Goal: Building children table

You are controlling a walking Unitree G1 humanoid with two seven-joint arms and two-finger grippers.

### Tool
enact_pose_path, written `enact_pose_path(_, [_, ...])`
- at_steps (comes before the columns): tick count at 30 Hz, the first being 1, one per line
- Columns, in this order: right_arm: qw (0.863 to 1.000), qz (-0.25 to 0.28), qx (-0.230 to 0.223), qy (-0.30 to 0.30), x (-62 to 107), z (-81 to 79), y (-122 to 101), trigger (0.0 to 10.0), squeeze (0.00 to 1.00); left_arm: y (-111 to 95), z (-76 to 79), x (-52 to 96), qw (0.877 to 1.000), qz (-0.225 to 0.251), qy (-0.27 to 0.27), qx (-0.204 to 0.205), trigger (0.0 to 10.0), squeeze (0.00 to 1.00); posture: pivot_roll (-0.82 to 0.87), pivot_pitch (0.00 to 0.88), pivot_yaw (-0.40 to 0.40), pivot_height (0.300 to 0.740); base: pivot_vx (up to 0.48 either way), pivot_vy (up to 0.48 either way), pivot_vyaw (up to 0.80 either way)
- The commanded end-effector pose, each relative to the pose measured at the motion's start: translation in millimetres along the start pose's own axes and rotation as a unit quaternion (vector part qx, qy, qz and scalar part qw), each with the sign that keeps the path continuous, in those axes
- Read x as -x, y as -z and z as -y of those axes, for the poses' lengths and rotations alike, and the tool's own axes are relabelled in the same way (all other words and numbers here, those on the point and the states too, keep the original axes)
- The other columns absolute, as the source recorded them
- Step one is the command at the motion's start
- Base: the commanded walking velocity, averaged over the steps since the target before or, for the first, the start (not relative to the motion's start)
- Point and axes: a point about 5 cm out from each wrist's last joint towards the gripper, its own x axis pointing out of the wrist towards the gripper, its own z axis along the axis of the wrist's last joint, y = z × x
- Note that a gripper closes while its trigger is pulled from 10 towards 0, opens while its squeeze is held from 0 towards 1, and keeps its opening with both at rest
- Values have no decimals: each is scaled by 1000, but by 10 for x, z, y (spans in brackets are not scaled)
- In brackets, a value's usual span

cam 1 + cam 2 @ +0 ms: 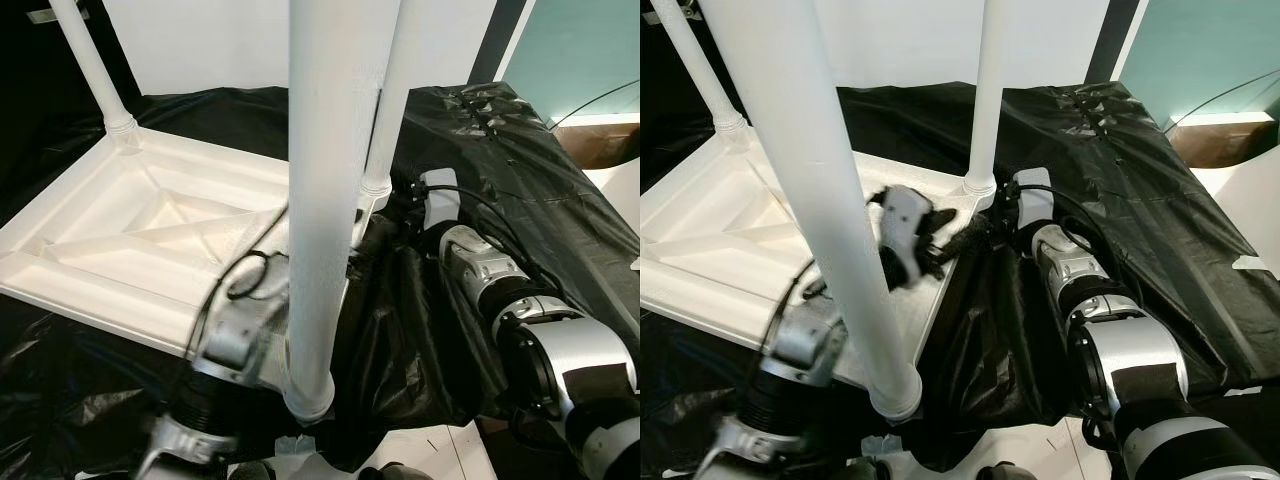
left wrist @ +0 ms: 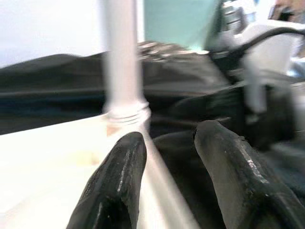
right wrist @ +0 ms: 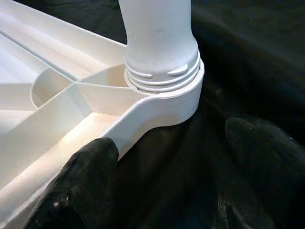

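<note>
A white children's table top (image 1: 150, 230) lies upside down on black plastic sheeting. Three white legs stand upright in its corners: a near leg (image 1: 325, 200), a far right leg (image 1: 990, 90) and a far left leg (image 1: 95, 70). My right gripper (image 3: 176, 171) is open and low beside the far right corner socket (image 3: 162, 90), one finger on each side of it, holding nothing. The leg's threaded base sits in that socket. My left gripper (image 1: 935, 245) hovers over the table's right rim, facing that same leg. Its fingers (image 2: 114, 186) are apart and hold nothing.
Crumpled black sheeting (image 1: 520, 190) covers the surface to the right and behind. A cardboard box (image 1: 600, 145) and a teal panel (image 1: 580, 50) stand at the far right. A strip of white floor (image 1: 450, 450) shows at the near edge.
</note>
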Motion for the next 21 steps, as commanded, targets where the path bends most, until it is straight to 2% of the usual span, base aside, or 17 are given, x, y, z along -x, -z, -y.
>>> enact_pose_path(1, [1000,-5,8,1,64,58,95,10000,0,27,-55,104,1000,3,20,-16,10000,0,157,102,-38,740,0,0,0])
enact_pose_path(2, [1000,0,9,2,107,105,127,10000,0,36,-140,213,999,-2,26,-28,10000,0,151,101,-39,740,0,0,0])
enact_pose_path(4, [1000,0,9,2,107,105,127,10000,0,36,-140,213,999,-2,26,-28,10000,0,151,101,-39,740,0,0,0])
enact_pose_path(5, [1000,5,10,1,153,146,162,10000,0,45,-226,338,998,-9,38,-44,10000,0,149,100,-40,740,0,0,0])
enact_pose_path(6, [1000,5,10,1,153,146,162,10000,0,45,-226,338,998,-9,38,-44,10000,0,149,100,-40,740,0,0,0])
enact_pose_path(7, [1000,12,7,-5,197,171,190,10000,0,65,-305,468,997,-24,53,-54,10000,0,144,99,-41,740,0,0,0])
enact_pose_path(8, [1000,12,7,-5,197,171,190,10000,0,65,-305,468,997,-24,53,-54,10000,0,144,99,-41,740,0,0,0])
enact_pose_path(9, [1000,19,6,-13,230,184,207,10000,0,80,-358,571,995,-37,68,-58,10000,0,140,98,-42,740,0,0,0])
enact_pose_path(10, [1000,19,6,-13,230,184,207,10000,0,80,-358,571,995,-37,68,-58,10000,0,140,98,-42,740,0,0,0])
enact_pose_path(11, [999,34,-1,-24,279,189,215,10000,0,107,-441,723,993,-60,84,-63,10000,0,130,96,-42,740,0,0,0])
enact_pose_path(12, [999,34,-1,-24,279,189,215,10000,0,107,-441,723,993,-60,84,-63,10000,0,130,96,-42,740,0,0,0])
enact_pose_path(14, [997,59,-22,-46,372,173,202,10000,0,141,-567,958,986,-100,103,-81,10000,0,123,92,-42,740,0,0,0])
enact_pose_path(15, [997,59,-22,-46,372,173,202,10000,0,141,-567,958,986,-100,103,-81,10000,0,123,92,-42,740,0,0,0])
enact_pose_path(16, [996,67,-28,-54,404,162,194,10000,0,145,-604,1025,984,-112,107,-87,10000,0,123,92,-42,740,0,0,0])
enact_pose_path(18, [996,67,-28,-54,404,162,194,10000,0,145,-604,1025,984,-112,107,-87,10000,0,123,92,-42,740,0,0,0])
enact_pose_path(21, [994,72,-32,-77,471,127,189,10000,0,150,-668,1143,980,-136,115,-90,10000,0,114,85,-42,740,0,0,0])
